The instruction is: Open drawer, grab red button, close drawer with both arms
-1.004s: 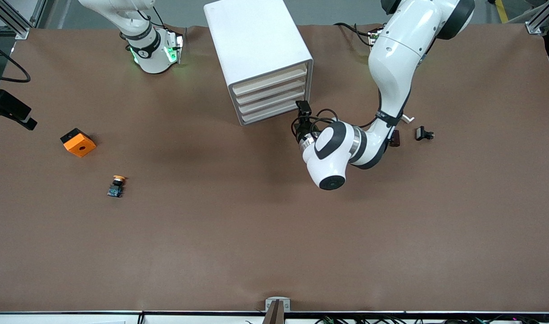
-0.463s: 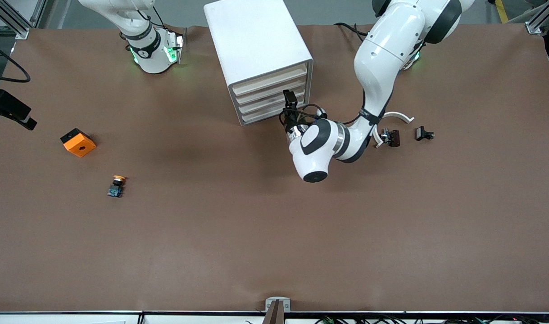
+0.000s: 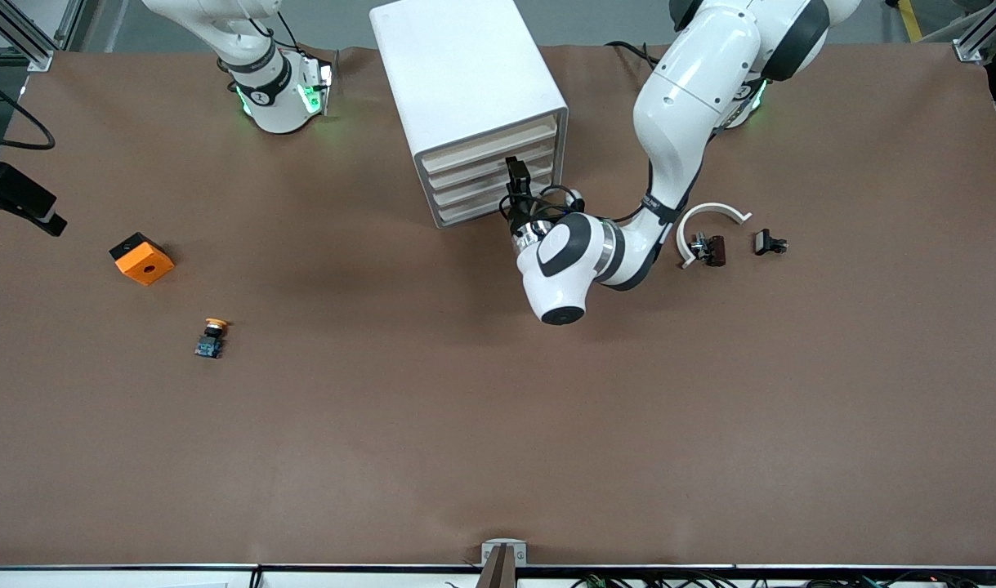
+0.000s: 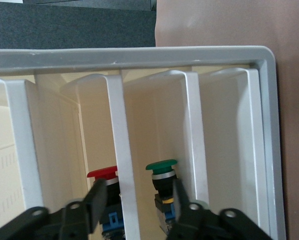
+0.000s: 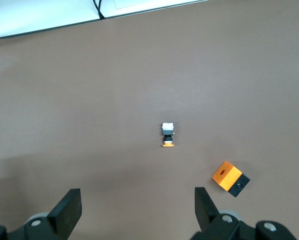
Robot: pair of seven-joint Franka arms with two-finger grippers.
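Left gripper [image 4: 137, 200] fingers straddle a drawer front [image 4: 120, 165], half spread; right gripper [image 5: 137, 210] fingers released.

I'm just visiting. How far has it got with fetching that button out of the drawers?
Barely begun. Done: nothing, since every drawer of the white cabinet looks shut. In hand: the left gripper is at the cabinet's front, open, with one drawer lip between its fingers and the red button visible inside. The right gripper hangs open above the table, waiting. Left: pull, grab, close.
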